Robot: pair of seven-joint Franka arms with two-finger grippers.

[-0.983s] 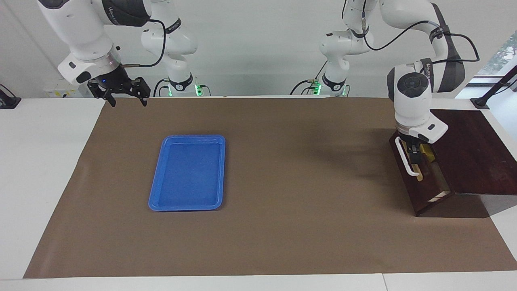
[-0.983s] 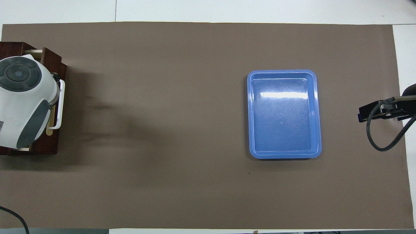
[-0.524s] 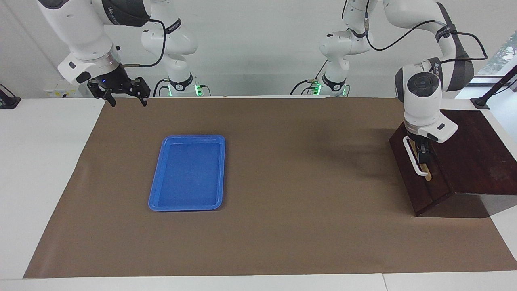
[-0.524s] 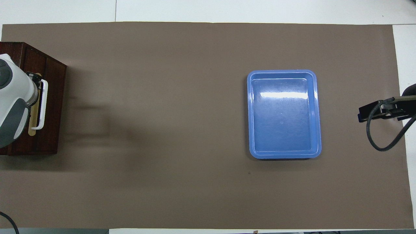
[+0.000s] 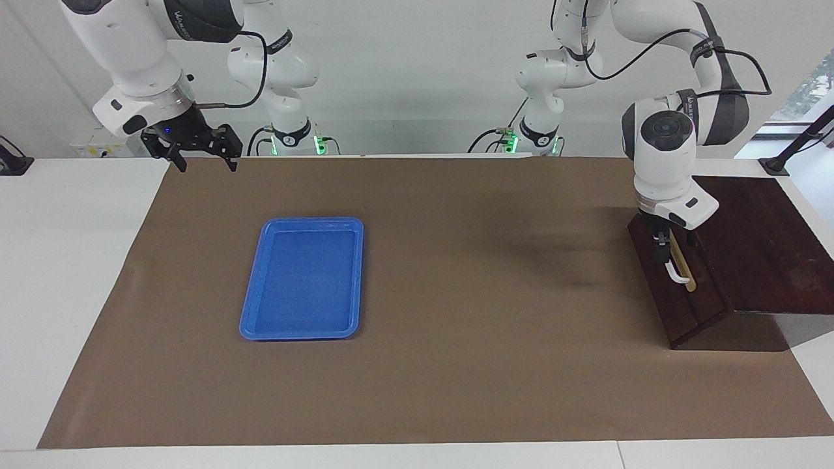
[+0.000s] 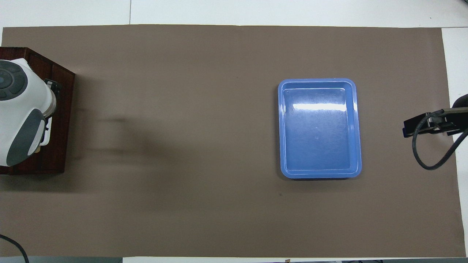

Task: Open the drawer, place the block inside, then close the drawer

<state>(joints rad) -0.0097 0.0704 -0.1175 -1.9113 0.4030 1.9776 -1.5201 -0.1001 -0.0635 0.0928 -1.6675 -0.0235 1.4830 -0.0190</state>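
At the left arm's end of the surface, the drawer (image 5: 677, 280) sits flush in its box (image 5: 756, 241); the block is out of sight, presumably inside. I judge closing done; next I retract. My left claw (image 5: 663, 242) sits at the handle (image 5: 677, 277), grip unreadable. The right claw (image 5: 202, 156), fingers spread and empty, waits over the surface's edge.

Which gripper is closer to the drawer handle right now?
Left. The left gripper is right at the drawer front, at its white handle. The right gripper waits over the mat's edge at the right arm's end of the table, past the blue tray.
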